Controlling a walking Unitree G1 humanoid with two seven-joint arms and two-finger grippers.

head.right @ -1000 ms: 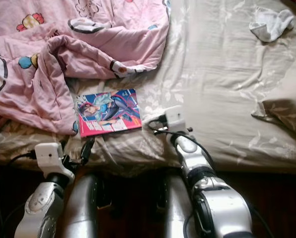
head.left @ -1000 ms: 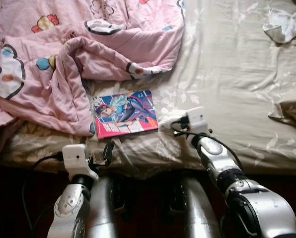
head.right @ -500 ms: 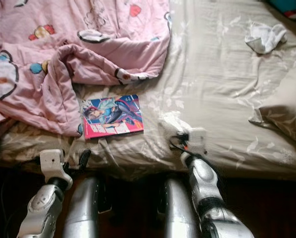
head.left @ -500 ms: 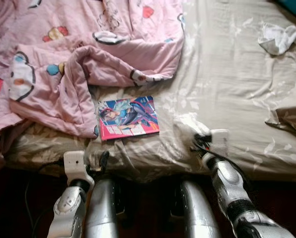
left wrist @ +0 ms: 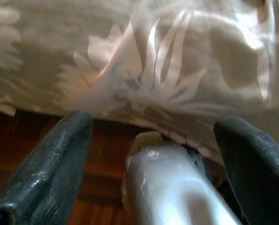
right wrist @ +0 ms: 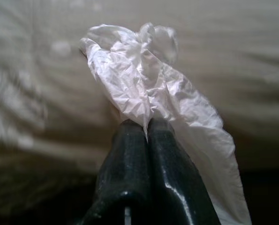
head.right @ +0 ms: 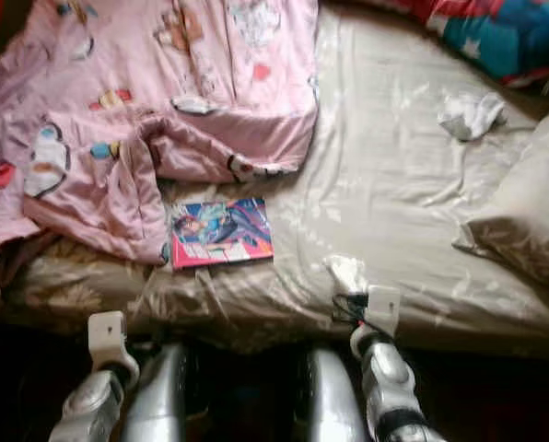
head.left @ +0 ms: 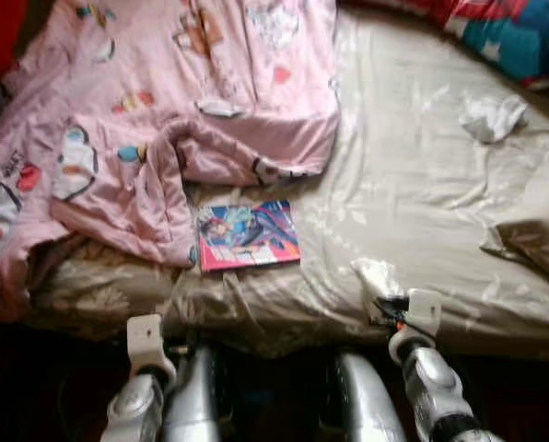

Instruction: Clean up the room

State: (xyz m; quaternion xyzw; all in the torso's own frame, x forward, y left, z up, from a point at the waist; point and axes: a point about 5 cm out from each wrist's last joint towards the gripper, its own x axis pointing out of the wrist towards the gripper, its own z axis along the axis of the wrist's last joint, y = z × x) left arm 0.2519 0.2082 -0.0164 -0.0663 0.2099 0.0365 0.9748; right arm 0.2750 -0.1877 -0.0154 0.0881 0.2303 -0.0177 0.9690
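My right gripper [right wrist: 146,125] is shut on a crumpled white tissue [right wrist: 144,79], which I hold just above the beige sheet at the bed's near edge [head.left: 377,275]. A colourful comic book [head.left: 248,236] lies flat on the sheet to the left of it, beside the rumpled pink quilt [head.left: 164,110]. A small white cloth [head.left: 491,116] lies far back on the right. My left gripper [left wrist: 153,121] stands open below the bed's edge, over my own silver leg, with nothing between its fingers.
The beige bed sheet [head.left: 413,175] spreads across the view. A beige pillow [head.left: 537,216] rests at the right edge. A red and blue cover [head.left: 505,32] lies at the far right corner. The dark floor [head.left: 35,387] runs along the bed's front.
The view has pulled back and tilted up. My right gripper has drawn back to the bed's near edge with the tissue. The left arm has sunk lower.
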